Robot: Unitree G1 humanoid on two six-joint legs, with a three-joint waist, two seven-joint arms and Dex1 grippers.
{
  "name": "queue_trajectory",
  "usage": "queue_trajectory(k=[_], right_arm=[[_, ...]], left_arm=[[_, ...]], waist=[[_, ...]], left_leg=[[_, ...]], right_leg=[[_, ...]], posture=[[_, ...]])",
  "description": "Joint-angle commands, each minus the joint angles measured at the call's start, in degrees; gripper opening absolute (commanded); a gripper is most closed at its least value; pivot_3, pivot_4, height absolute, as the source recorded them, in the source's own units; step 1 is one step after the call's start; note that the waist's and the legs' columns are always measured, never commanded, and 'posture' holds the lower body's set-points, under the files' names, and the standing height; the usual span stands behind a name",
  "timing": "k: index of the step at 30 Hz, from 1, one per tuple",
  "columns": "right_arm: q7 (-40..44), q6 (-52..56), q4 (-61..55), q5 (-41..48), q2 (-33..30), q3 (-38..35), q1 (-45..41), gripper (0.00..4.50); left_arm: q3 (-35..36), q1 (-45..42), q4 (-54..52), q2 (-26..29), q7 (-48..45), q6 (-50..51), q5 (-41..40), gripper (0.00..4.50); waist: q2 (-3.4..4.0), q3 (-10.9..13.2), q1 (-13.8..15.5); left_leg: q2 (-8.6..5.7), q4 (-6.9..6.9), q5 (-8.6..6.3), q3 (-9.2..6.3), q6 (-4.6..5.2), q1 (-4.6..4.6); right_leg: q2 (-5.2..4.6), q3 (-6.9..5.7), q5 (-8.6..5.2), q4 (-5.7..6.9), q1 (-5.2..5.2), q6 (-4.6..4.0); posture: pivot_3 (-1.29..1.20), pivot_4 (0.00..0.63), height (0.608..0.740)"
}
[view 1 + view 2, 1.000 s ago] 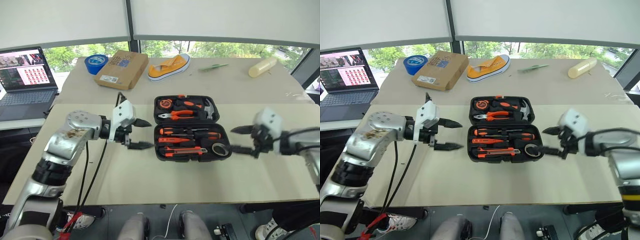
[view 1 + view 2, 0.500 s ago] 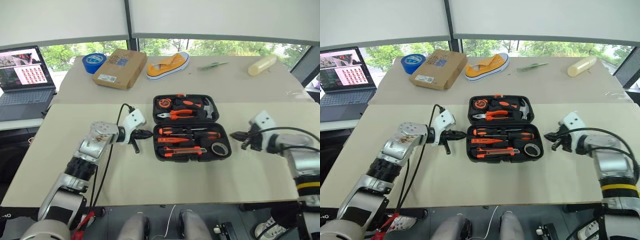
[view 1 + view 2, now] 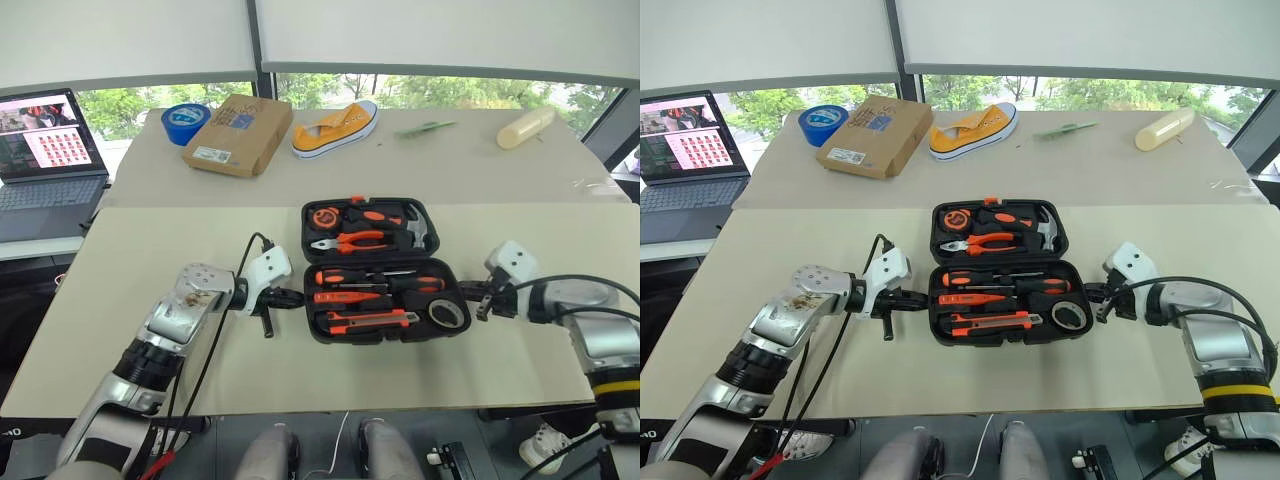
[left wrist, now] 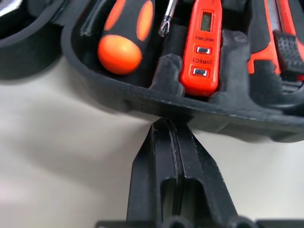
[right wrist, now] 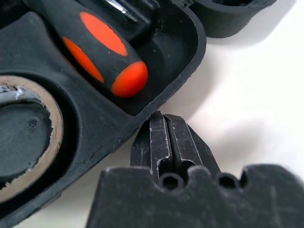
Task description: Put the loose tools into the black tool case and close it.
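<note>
The black tool case (image 3: 312,297) lies open in the middle of the table. Its near half holds two screwdrivers (image 3: 380,280), the utility knife (image 3: 366,320) and the dark tape roll (image 3: 447,313). The orange tester screwdriver (image 4: 202,47) sits in its recess beside a screwdriver handle (image 4: 124,35). My left gripper (image 3: 290,297) is shut and empty, its tips against the case's left rim (image 4: 190,107). At the case's right end, my right gripper (image 3: 474,298) is shut and empty too. In the right wrist view its tips touch the rim (image 5: 156,102) beside a screwdriver handle (image 5: 102,52).
The case's far half holds pliers (image 3: 350,241) and a hammer (image 3: 418,228). At the table's back are a blue tape roll (image 3: 186,122), a cardboard box (image 3: 238,135), a yellow shoe (image 3: 335,128) and a pale bottle (image 3: 525,128). A laptop (image 3: 45,150) stands far left.
Both grippers went from open to shut and sank toward the table. The left one moved in to the case's left rim, the right one to its right rim.
</note>
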Motion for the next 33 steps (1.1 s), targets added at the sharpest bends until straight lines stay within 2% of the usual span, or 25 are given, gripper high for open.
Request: queue_trajectory(k=[1, 6, 9, 12, 15, 18, 20, 21, 25, 26, 28, 33], right_arm=[[1.64, 0.56, -8.43, 3.56, -0.52, -1.79, 3.79, 0.04], [-1.56, 2.72, -14.22, 3.38, -1.39, -5.18, 10.99, 0.04], [-6.91, 2.85, -11.79, -0.46, -1.91, -6.72, 12.05, 0.04], [-8.88, 3.9, -10.88, -0.05, -3.01, -9.9, 13.89, 0.04], [-9.35, 9.0, -11.88, 3.56, -3.27, -13.84, 13.79, 0.81], [-9.69, 15.57, -13.34, 7.89, -3.13, -16.18, 10.73, 1.9], [-10.68, 19.81, -13.2, 10.07, -2.68, -16.1, 6.3, 2.47], [-11.48, 22.02, -12.7, 11.09, -2.07, -15.68, 3.33, 2.92], [-15.69, 28.09, -7.99, 12.28, 1.85, -12.02, -9.4, 4.28], [-16.59, 28.9, -6.28, 12.19, 3.16, -11.16, -12.36, 4.46], [-17.85, 29.98, -3.12, 11.72, 5.06, -9.61, -16.72, 4.46], [-22.8, 24.51, 11.43, 3.98, 10.1, -1.79, -26.43, 4.46]], left_arm=[[-0.25, 1.89, -6.28, 0.96, -3.3, -0.24, -3.59, 0.0], [0.71, 5.3, -6.31, 3.48, -1.17, -1.48, -1.42, 0.0], [2.26, 7.13, -4.34, 5.18, 1.74, -1.72, 0.44, 0.0], [5.46, 9.04, -3.31, 6.91, 5.03, 0.91, 0.57, 0.0], [11.11, 8.93, -3.49, 7.31, 7.21, 7.77, -3.55, 0.75], [17.1, 4.95, -3.35, 5.7, 9.89, 16.6, -9.31, 1.87], [20.68, 0.11, -1.71, 3.41, 12.69, 22.87, -12.9, 2.46], [22.02, -2.56, -0.55, 1.9, 14.36, 25.69, -14.18, 2.99], [25.16, -12.26, 5.32, -5.59, 22.61, 33.17, -16.06, 4.4], [25.56, -14.19, 7.0, -7.37, 24.61, 34.11, -16.01, 4.5], [25.78, -16.9, 9.88, -9.78, 27.44, 34.73, -15.45, 4.5], [23.23, -22.05, 21.07, -14.96, 34.71, 28.15, -10.44, 4.5]], waist=[[0.0, 0.0, 0.03], [0.0, 0.0, 0.29], [0.01, 0.0, 0.4], [0.01, -0.01, 0.44], [0.02, -0.01, 0.4], [0.02, -0.01, -0.04], [0.01, 0.0, -0.09], [0.0, 0.01, -0.11], [-0.01, 0.01, 0.13], [-0.01, 0.01, 0.17], [-0.01, 0.0, 0.18], [-0.01, 0.01, -0.19]], left_leg=[[0.0, 0.0, 0.0, 0.0, 0.0, 0.0], [0.04, -0.04, -0.01, -0.01, 0.02, 0.08], [0.02, 0.01, -0.01, -0.01, 0.02, 0.13], [0.01, 0.01, -0.15, 0.0, 0.25, 0.27], [0.04, -0.02, -0.17, 0.0, 0.29, 0.44], [0.13, -0.04, -0.17, -0.01, 0.3, 0.53], [0.12, -0.01, -0.17, -0.03, 0.29, 0.54], [0.11, 0.0, -0.16, -0.03, 0.28, 0.53], [0.04, 0.1, -0.11, -0.12, 0.19, 0.51], [0.02, 0.08, -0.03, -0.15, 0.05, 0.48], [0.01, 0.05, 0.12, -0.17, -0.2, 0.46], [-0.11, -0.02, 0.22, -0.16, -0.38, 0.11]], right_leg=[[0.0, 0.0, 0.0, 0.0, 0.0, 0.0], [0.03, 0.0, 0.0, 0.03, 0.03, -0.01], [0.0, 0.01, 0.0, 0.02, 0.13, -0.01], [-0.01, 0.02, 0.0, 0.0, 0.21, -0.01], [0.0, 0.03, -0.03, 0.0, 0.25, -0.06], [0.09, 0.03, 0.02, 0.04, 0.28, -0.19], [0.09, 0.02, 0.05, 0.11, 0.29, -0.23], [0.09, 0.02, 0.07, 0.12, 0.28, -0.24], [0.06, -0.04, 0.1, 0.1, 0.35, -0.22], [0.06, -0.07, 0.1, 0.08, 0.34, -0.22], [0.07, -0.09, 0.1, 0.12, 0.35, -0.22], [0.01, -0.03, 0.12, 0.19, -0.02, -0.19]], posture=[[0.0, 0.15, 0.735], [0.0, 0.15, 0.735], [0.0, 0.15, 0.735], [0.0, 0.15, 0.735], [0.0, 0.15, 0.735], [0.0, 0.15, 0.735], [0.0, 0.15, 0.735], [0.0, 0.15, 0.735], [0.0, 0.15, 0.735], [0.0, 0.15, 0.735], [0.0, 0.15, 0.735], [0.0, 0.15, 0.735]])
